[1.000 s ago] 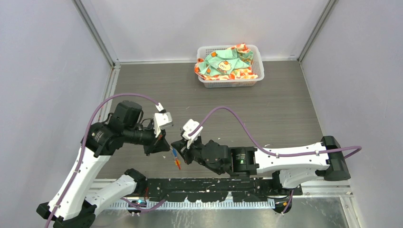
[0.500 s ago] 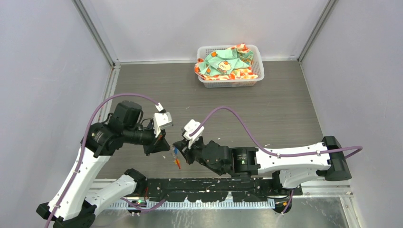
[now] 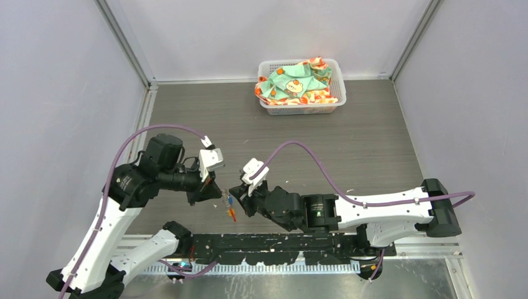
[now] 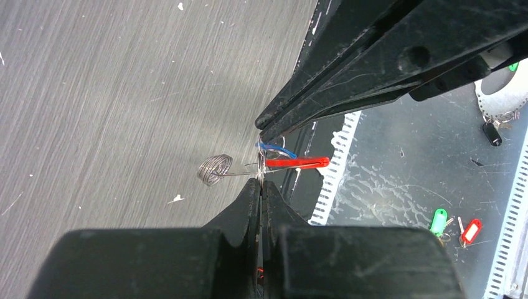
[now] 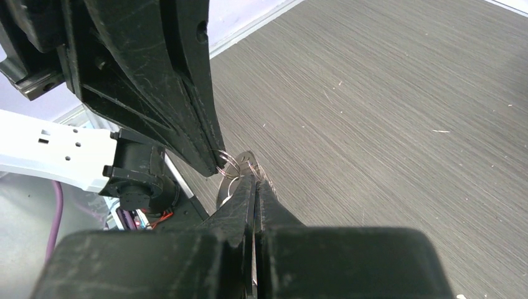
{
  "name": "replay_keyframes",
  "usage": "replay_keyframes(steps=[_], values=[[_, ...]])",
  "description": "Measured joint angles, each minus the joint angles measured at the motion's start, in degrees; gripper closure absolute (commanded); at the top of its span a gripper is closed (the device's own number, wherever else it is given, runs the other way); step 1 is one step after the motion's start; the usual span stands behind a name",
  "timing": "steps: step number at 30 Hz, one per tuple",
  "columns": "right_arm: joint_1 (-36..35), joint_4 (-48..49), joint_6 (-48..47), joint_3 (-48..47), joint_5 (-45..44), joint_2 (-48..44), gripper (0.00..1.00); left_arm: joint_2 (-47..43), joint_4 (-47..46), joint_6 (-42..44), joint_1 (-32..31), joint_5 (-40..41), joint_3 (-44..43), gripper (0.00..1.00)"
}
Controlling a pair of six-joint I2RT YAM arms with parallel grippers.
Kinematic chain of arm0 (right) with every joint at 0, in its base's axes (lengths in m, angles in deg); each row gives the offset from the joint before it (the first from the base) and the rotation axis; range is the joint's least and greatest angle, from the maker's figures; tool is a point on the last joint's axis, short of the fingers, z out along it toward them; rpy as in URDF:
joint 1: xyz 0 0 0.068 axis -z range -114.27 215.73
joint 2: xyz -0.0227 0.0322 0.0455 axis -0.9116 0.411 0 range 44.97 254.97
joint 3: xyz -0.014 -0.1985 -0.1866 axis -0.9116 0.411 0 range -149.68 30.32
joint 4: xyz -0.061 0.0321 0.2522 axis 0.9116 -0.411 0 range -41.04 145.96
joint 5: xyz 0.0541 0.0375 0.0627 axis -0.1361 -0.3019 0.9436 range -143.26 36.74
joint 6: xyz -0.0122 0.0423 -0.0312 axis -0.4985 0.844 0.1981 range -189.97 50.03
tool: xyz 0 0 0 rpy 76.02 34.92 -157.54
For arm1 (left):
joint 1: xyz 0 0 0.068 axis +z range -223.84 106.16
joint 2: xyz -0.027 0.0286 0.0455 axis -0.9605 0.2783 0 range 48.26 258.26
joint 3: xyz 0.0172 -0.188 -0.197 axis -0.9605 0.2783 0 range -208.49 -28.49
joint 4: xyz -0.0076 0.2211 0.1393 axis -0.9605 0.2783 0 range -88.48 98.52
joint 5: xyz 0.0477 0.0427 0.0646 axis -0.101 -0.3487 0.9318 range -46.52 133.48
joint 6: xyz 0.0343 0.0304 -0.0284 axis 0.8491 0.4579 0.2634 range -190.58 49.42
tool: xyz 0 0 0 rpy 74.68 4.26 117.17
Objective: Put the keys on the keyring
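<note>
Just above the table's near edge, my two grippers meet tip to tip. My left gripper [image 4: 260, 184] [image 3: 216, 197] is shut on the thin wire of the keyring [image 4: 259, 169]. The keyring's coiled bunch [image 4: 215, 169] sticks out to the left and its red tag [image 4: 296, 162] [image 3: 232, 213] to the right. A blue-tagged key [image 4: 273, 149] [image 3: 229, 200] sits right at the tip of my right gripper [image 5: 254, 179] [image 3: 236, 198], which is shut on it. In the right wrist view, thin wire loops [image 5: 231, 166] lie between the two sets of tips. How key and ring interlock is too small to tell.
A white basket [image 3: 268, 106] of patterned cloth stands at the back of the table. The black base rail [image 3: 280, 244] runs along the near edge. Below that edge lie spare tags, green [image 4: 439, 219] and red [image 4: 471, 230], and a black fob [image 4: 492, 132].
My left gripper has hardly moved and my right arm has nudged a little. Both grippers stay shut, with the keyring between them.
</note>
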Motion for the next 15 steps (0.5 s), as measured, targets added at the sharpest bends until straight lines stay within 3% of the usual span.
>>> replay_keyframes(steps=[15], values=[[0.0,4.72,2.12,3.04,1.6,-2.99,0.99,-4.87,-4.68,-0.04,-0.02,-0.83,0.63,1.0]])
